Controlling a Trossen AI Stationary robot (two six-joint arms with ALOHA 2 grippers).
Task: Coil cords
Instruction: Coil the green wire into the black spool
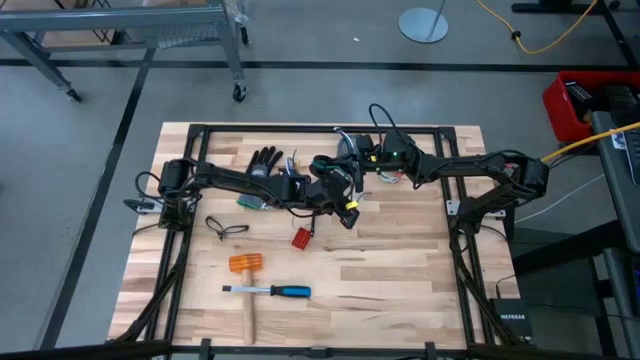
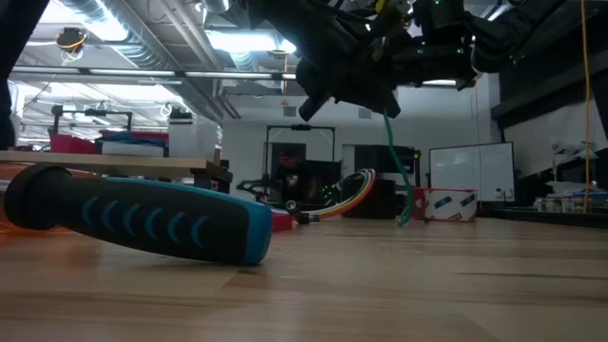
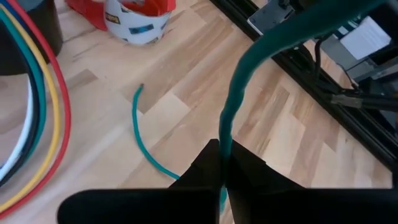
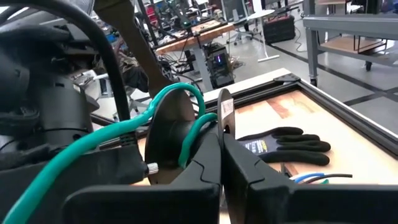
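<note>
Wooden table [image 1: 400,260], both arms meeting near its far-edge middle. Left gripper [image 3: 222,163] pinched tight on the green cord [image 3: 239,93], which trails down to the boards. Right gripper [image 4: 221,149] clamped too, green cord looping just behind it. Coloured strands [image 3: 37,118] lie beside.

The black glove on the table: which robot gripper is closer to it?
Right. The right gripper sits just right of the black glove; the left gripper is farther away.

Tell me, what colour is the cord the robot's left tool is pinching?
Green. The left tool is shut on the cord, clearest in the left wrist view.
</note>
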